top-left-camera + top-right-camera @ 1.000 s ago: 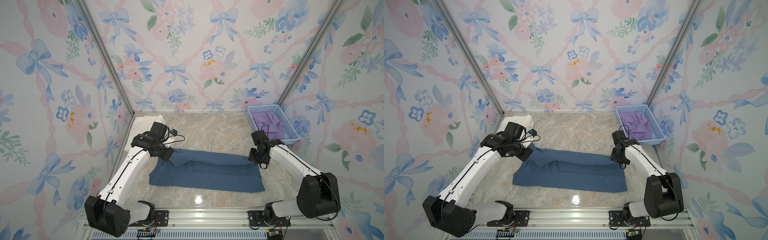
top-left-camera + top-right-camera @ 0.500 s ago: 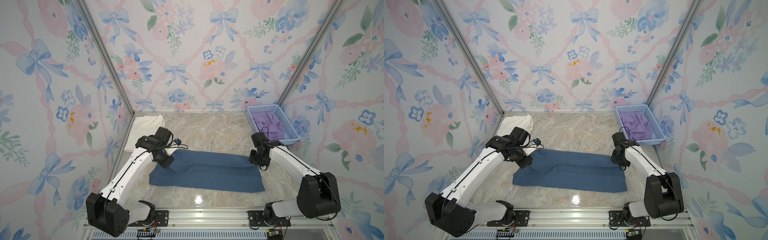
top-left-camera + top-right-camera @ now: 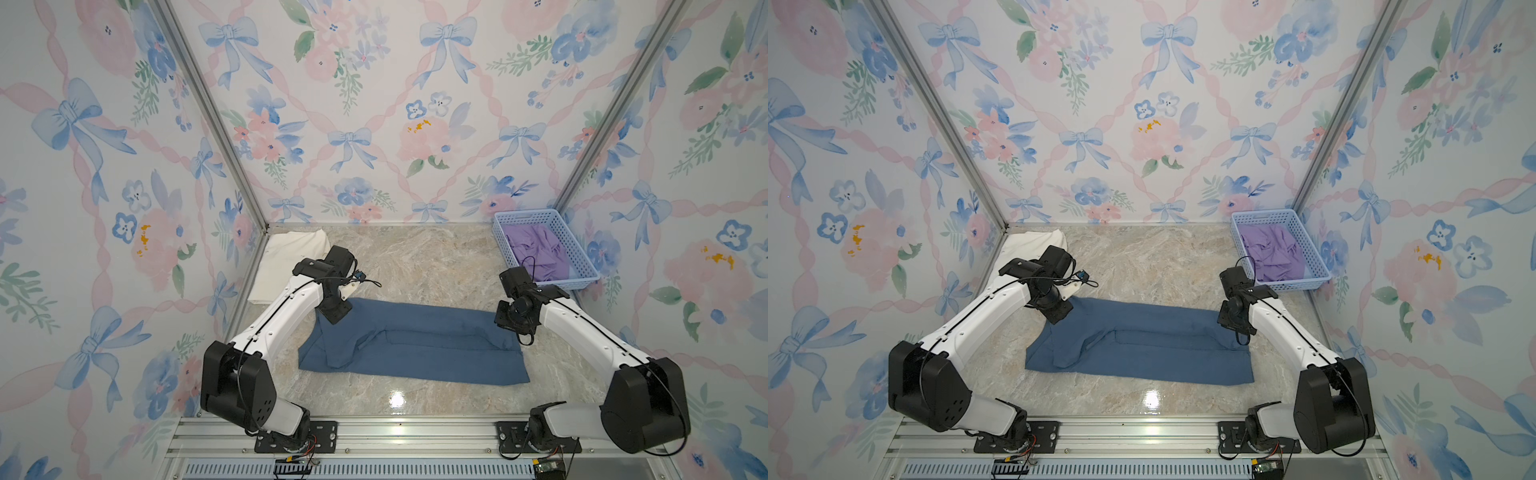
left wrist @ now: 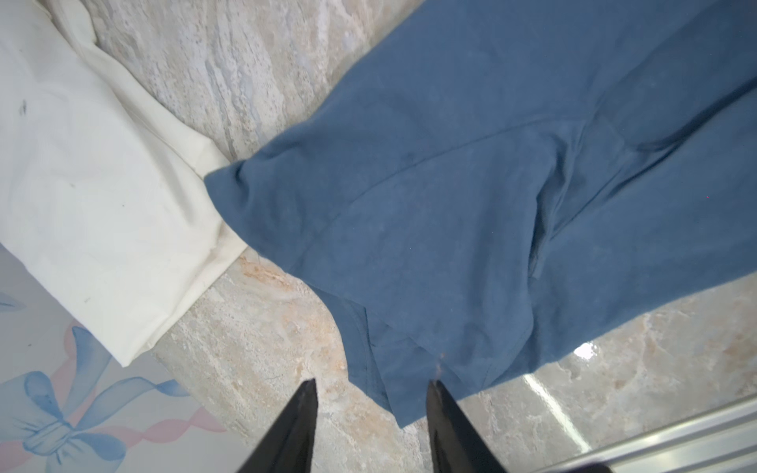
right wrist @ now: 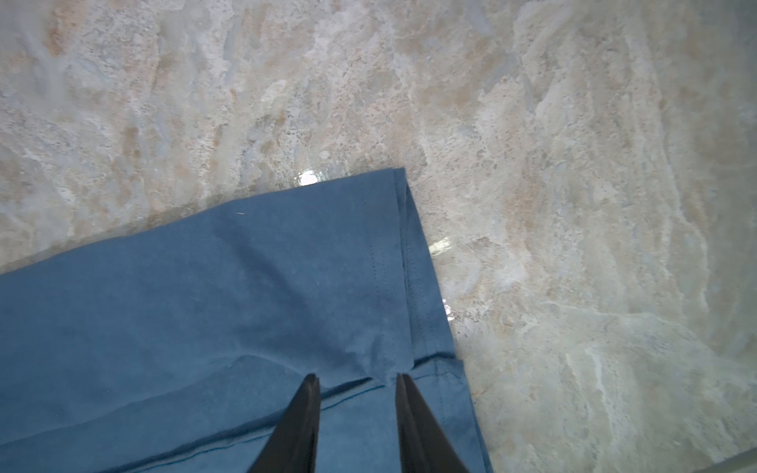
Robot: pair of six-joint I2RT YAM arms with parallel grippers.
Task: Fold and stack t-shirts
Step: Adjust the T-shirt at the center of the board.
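Marble tabletop (image 3: 415, 266), floral walls (image 3: 374, 104), blue t-shirt (image 3: 415, 353)

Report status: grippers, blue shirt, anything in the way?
Open, empty: left gripper, right gripper, over blue t-shirt ends. Shirt flat on table, folded into long strip. One corner meets cream t-shirt; basket stands apart.

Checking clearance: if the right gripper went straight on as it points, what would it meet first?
The right gripper would likely meet the blue t-shirt, near its hemmed end; depth is unclear.
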